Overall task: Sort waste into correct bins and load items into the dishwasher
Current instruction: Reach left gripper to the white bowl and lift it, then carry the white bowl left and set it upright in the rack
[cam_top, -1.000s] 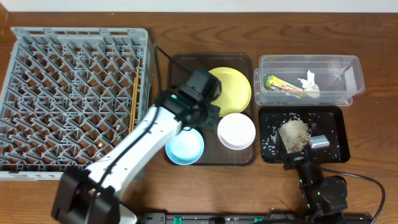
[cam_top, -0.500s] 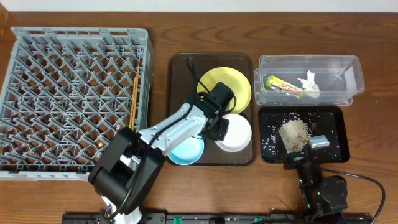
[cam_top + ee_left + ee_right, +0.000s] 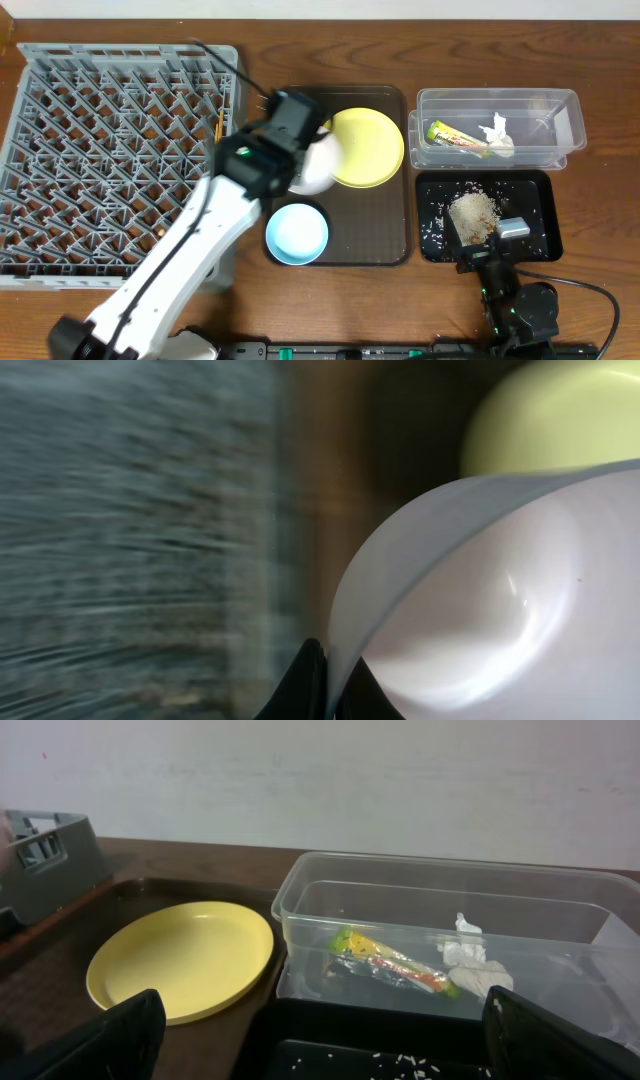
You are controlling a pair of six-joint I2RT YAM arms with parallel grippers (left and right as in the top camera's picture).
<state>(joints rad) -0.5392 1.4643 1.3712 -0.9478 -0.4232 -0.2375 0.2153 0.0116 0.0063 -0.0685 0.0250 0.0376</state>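
Observation:
My left gripper [image 3: 300, 150] is shut on the rim of the white bowl [image 3: 318, 165] and holds it lifted over the brown tray, by the grey dish rack's [image 3: 110, 160] right edge. In the left wrist view the bowl [image 3: 500, 590] fills the right side, its rim pinched between my fingers [image 3: 325, 695]. The yellow plate [image 3: 370, 148] and light blue bowl [image 3: 297, 234] lie on the tray. A chopstick [image 3: 216, 150] lies in the rack. The clear tub [image 3: 495, 128] holds the wrapper [image 3: 457, 136] and tissue [image 3: 497, 130]. The black tray [image 3: 530, 190] holds rice scraps [image 3: 473, 213]. My right gripper [image 3: 487, 240] is open at the black tray's near edge.
The brown serving tray [image 3: 375, 240] lies between the rack and the two bins. The right wrist view shows the plate [image 3: 185, 960], the tub [image 3: 440, 930] and a corner of the rack [image 3: 45, 860]. A cable runs along the table's front right.
My left gripper has taken the white bowl from the tray's right side and lifted it up and left toward the rack. The right arm has not moved.

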